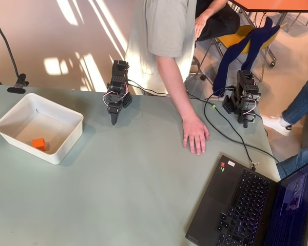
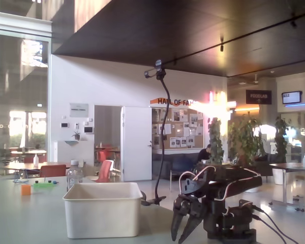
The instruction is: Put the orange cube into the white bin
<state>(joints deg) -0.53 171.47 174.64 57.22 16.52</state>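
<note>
In the overhead view the white bin (image 1: 38, 127) stands at the left side of the worktop (image 1: 118, 195). The orange cube (image 1: 38, 143) lies inside it, near the front wall. The black arm is folded at the far edge, and its tool (image 1: 113, 120) points down at the worktop with the fingers together, apart from the bin. A person's hand (image 1: 195, 134) rests flat on the worktop, beside a laptop (image 1: 246, 205).

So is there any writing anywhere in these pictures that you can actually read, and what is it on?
"HALL OF FA", cut off by glare: orange sign above the noticeboard, fixed view.
"FOODLAB", roughly: dark sign on the far wall, blurred.
Noticeboard papers, grey wall plaque, laptop keys and screen: too small or blurred to read.
</note>
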